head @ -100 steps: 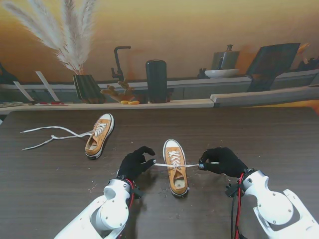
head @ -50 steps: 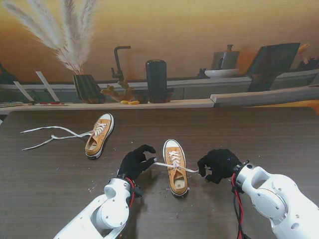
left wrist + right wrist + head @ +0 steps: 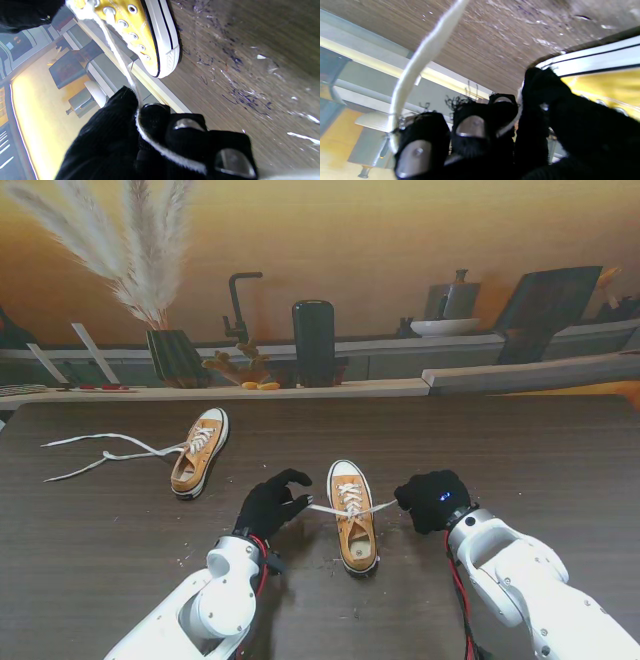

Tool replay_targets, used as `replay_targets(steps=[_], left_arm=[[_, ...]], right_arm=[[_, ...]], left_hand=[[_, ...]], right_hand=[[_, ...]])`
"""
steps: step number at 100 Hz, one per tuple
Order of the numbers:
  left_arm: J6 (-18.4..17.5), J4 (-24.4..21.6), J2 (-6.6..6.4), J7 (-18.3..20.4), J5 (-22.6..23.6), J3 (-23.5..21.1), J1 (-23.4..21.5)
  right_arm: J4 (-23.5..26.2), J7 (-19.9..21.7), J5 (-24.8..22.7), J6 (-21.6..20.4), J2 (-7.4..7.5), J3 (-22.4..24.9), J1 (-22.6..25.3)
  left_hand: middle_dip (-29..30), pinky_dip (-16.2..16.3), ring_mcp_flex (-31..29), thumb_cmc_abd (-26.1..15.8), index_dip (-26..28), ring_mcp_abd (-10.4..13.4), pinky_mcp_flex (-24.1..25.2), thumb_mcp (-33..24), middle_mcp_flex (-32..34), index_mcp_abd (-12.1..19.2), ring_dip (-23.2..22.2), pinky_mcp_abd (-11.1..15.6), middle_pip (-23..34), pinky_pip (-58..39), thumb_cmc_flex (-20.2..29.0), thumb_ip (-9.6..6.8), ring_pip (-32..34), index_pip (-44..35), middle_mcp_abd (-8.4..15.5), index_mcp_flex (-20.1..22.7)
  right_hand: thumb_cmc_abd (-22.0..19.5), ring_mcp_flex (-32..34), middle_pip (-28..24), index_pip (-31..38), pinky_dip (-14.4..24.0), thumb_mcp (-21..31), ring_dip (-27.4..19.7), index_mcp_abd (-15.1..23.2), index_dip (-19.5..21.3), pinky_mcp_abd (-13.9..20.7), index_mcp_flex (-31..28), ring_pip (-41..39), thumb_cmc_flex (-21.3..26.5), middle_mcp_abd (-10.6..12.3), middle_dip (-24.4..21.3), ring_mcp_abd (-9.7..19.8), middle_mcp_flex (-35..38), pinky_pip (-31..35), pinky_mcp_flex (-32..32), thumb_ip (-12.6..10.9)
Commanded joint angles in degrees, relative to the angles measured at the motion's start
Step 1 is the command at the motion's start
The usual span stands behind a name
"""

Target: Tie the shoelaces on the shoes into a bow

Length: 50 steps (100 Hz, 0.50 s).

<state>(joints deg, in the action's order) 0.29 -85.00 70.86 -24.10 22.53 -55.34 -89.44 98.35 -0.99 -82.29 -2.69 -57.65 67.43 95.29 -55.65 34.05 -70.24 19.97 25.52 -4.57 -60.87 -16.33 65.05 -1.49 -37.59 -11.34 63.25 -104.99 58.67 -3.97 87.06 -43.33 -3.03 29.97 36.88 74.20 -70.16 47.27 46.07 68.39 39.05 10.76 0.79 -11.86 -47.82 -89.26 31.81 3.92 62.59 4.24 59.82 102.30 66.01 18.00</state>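
A yellow sneaker (image 3: pixel 353 517) with a white toe lies in the middle of the table, toe pointing away from me. My left hand (image 3: pixel 270 506) sits to its left, shut on the left end of the white lace (image 3: pixel 125 70), which runs taut between thumb and fingers (image 3: pixel 155 120). My right hand (image 3: pixel 432 499) is to the shoe's right, shut on the other lace end (image 3: pixel 420 65). The two lace ends (image 3: pixel 340 509) stretch across the shoe's tongue. A second yellow sneaker (image 3: pixel 200 451) lies farther left, its laces (image 3: pixel 100 452) loose on the table.
A ledge (image 3: pixel 300 390) along the table's far edge carries a dark vase (image 3: pixel 177 357) with pampas grass, a black cylinder (image 3: pixel 314 342) and a faucet (image 3: pixel 238 305). White specks and scratches mark the dark wood tabletop (image 3: pixel 520 450).
My right hand has turned and moved in toward the shoe and a little away from me, and the right lace end now slants instead of lying straight. The left hand has barely moved.
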Motion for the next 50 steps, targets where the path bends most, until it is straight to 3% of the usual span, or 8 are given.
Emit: replay_targets(steps=[1,5,8,13,19,28,41,50], left_arm=[[-0.4,-1.2,-0.34,1.4,0.2,-0.3,-0.5],[-0.5,-1.7,-0.56,2.0,0.3,-0.5,-0.8],[-0.5,-2.0,-0.72,2.5,0.4,-0.6,-0.9],[-0.7,-2.7,-1.01,3.4,0.5,-0.9,-1.2],[-0.9,-3.3,-1.34,4.5,0.6,-1.1,-1.5],[-1.8,-3.8,-1.77,6.3,0.4,-1.2,-1.6],[-2.8,-4.5,-2.34,9.9,-2.0,-1.0,-1.4],[-3.5,-4.1,-2.30,10.7,-3.3,-0.3,-0.9]], right_arm=[[-1.4,1.4,-0.7,1.9,-0.17,-0.8,-0.6],[-1.9,1.5,-0.6,3.6,-0.27,-1.6,-1.0],[-2.4,1.4,0.0,4.6,-0.37,-2.0,-1.3],[-3.1,1.4,1.8,6.2,-0.63,-2.9,-1.7],[-4.3,0.3,4.4,6.9,-0.88,-3.5,-2.1],[-7.1,-4.8,9.8,7.0,-1.54,-4.6,-2.9],[-11.8,-15.7,15.9,6.1,-2.97,-6.2,-3.7],[-14.1,-22.2,17.0,4.7,-3.61,-7.0,-3.9]], left_hand=[[-0.9,-0.9,-2.7,-1.4,-1.0,-1.5,-1.2,1.9,0.0,2.8,-1.3,3.2,0.0,-11.8,2.0,-0.23,-0.1,1.2,-0.7,0.9],[-0.9,-1.0,-2.7,-1.6,-1.5,-1.7,-1.2,2.1,-0.1,3.3,-1.3,2.9,-0.2,-11.6,2.1,-0.25,-0.4,2.0,-0.7,1.1],[-0.9,-1.2,-2.7,-1.8,-2.2,-1.9,-1.2,2.3,-0.2,3.9,-1.3,2.5,-0.4,-11.3,2.2,-0.29,-0.9,3.0,-0.6,1.5],[-0.8,-1.5,-2.6,-2.0,-3.2,-2.4,-1.1,2.3,-0.3,5.2,-1.3,1.8,-0.8,-10.7,2.2,-0.47,-1.7,4.9,-0.6,2.0],[-0.7,-1.8,-2.7,-2.7,-4.6,-3.1,-1.0,2.1,-0.5,7.8,-1.4,1.1,-1.4,-10.2,1.8,-0.72,-2.7,8.0,-0.9,2.8],[-0.5,-2.3,-2.5,-3.6,-6.4,-3.8,-0.9,1.3,-0.8,11.4,-1.9,0.4,-3.0,-9.3,0.2,-1.27,-3.9,12.8,-1.2,3.6],[0.2,-3.4,-0.9,-4.4,-9.2,-4.8,-0.8,0.0,-1.3,11.2,-3.3,-0.3,-5.9,-7.8,-3.2,-2.08,-5.8,18.8,-1.6,1.9],[1.3,-3.8,-0.4,-3.0,-11.1,-4.7,-0.7,-0.8,-1.2,9.7,-4.0,-0.5,-7.8,-7.3,-4.4,-2.26,-6.3,22.7,-0.9,0.8]], right_hand=[[-3.1,1.4,-0.3,-5.2,-0.5,-1.1,-1.1,-3.1,-0.9,-1.3,2.7,0.7,-1.2,1.3,0.8,1.2,-1.6,1.8,0.2,-3.4],[-4.4,1.4,-0.4,-9.2,-0.3,-1.4,-1.4,-4.5,1.0,-1.3,4.3,0.9,-1.5,1.4,0.7,1.2,-1.8,1.4,0.0,-4.8],[-4.9,1.4,-0.4,-13.7,-0.2,-1.5,-1.5,-6.4,6.1,-1.2,6.1,1.0,-1.8,1.5,0.5,1.2,-2.0,1.1,-0.2,-5.0],[-5.1,1.4,-0.4,-15.7,-0.2,-2.1,-2.0,-8.5,7.1,-1.5,9.9,2.0,-1.3,1.3,0.4,0.7,-2.6,0.4,-1.2,-4.9],[-5.8,1.4,-0.4,-16.5,0.2,-3.0,-2.7,-8.2,7.8,-1.4,14.7,3.3,-1.8,2.0,0.0,0.8,-3.3,-0.4,-2.2,-5.1],[-5.7,1.4,0.0,-16.6,0.6,-3.5,-3.9,-9.0,8.8,-1.8,21.2,5.4,-2.6,1.7,-1.4,-0.3,-4.8,-2.0,-3.9,-5.1],[-4.7,0.9,-0.2,-15.1,1.4,-3.1,-4.6,-10.1,9.6,-3.0,27.0,7.5,-3.0,0.7,-4.3,-2.2,-6.4,-3.5,-5.7,-4.6],[-3.0,0.3,0.1,-14.2,1.6,-2.1,-4.8,-9.9,9.8,-3.4,28.7,8.7,-2.5,0.6,-6.1,-3.0,-7.3,-4.4,-6.5,-3.6]])
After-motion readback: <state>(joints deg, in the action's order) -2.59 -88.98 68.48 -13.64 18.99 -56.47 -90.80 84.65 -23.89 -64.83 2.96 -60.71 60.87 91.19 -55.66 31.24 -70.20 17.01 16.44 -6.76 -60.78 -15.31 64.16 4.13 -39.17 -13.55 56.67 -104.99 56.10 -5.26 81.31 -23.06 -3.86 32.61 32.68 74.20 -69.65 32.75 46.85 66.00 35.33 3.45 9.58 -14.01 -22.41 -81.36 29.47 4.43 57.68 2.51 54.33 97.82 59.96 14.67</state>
